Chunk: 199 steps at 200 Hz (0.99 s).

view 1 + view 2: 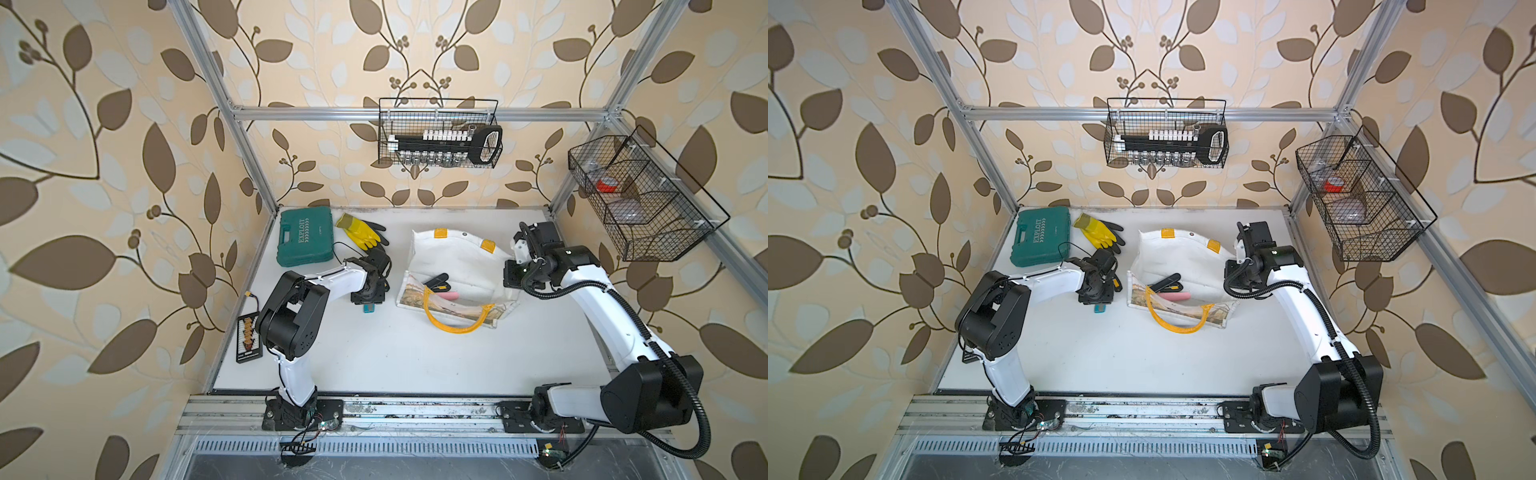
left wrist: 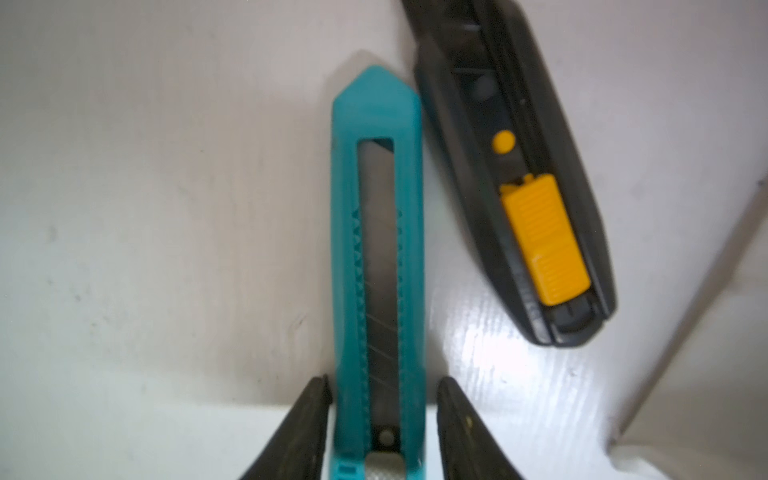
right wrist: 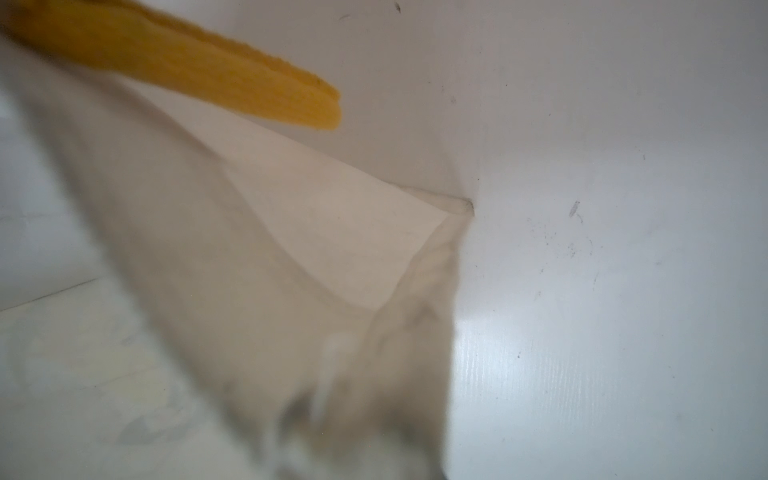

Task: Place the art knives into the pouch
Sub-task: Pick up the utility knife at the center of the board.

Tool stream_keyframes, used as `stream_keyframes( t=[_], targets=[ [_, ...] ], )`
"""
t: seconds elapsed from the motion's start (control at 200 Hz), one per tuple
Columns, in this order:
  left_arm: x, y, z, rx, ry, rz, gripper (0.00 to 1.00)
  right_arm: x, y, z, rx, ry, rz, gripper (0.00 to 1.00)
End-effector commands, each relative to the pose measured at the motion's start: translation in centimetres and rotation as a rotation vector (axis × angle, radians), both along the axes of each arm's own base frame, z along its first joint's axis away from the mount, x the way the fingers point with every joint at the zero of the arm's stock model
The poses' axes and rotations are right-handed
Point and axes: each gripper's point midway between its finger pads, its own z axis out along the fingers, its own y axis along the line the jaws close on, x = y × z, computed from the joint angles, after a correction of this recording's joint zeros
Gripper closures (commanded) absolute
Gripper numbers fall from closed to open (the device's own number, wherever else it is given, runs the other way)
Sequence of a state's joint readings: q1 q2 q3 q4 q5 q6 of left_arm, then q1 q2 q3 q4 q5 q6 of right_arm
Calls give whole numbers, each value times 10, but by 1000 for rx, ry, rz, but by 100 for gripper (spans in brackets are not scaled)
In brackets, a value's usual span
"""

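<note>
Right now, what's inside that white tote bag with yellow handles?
A black tool with yellow trim and a pink cylindrical stick lie inside the white tote bag. Its painted panel hides anything lower.

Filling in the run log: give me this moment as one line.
left gripper: open astride teal art knife on table | right gripper: shut on pouch edge | knife: not yet in pouch

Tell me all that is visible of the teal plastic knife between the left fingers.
The teal plastic snap-off art knife lies flat on the white table. Its long slot shows a grey scored blade. One end is pointed; the left gripper straddles the other, fingers close on both sides, not yet clamped. A black knife with yellow slider lies close beside.
</note>
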<state>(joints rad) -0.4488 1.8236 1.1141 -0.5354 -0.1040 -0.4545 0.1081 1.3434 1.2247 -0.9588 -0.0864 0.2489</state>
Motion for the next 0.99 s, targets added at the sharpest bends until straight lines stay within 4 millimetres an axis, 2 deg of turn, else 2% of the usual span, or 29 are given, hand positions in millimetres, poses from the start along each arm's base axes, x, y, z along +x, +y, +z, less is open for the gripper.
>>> stream_keyframes(
  t=[0.0,0.2,0.295,0.415,0.515,0.66,0.75,0.845,0.99],
  targets=[
    [-39,20,-30,51,163,21,59,-4,2,-4,11,7,13,100],
    [-39,23,-30,72,168,12,73,-2,3,-2,18,2,14,100],
    [-39,24,-27,74,159,12,77,-2,2,-1,12,1,14,100],
    [-36,26,-16,77,130,15,77,-4,2,-2,12,4,15,100],
    [-32,27,3,81,98,8,77,-4,2,-2,12,2,15,100],
    [-20,22,46,52,16,-7,77,-2,5,-4,21,7,18,100],
    [-11,14,81,37,-59,-40,78,-2,7,-5,20,9,20,100],
    [-2,2,129,47,-179,-86,78,-2,7,-4,21,4,17,100],
    [6,-29,204,-31,-355,-157,78,-1,8,-4,23,3,17,100]
  ],
)
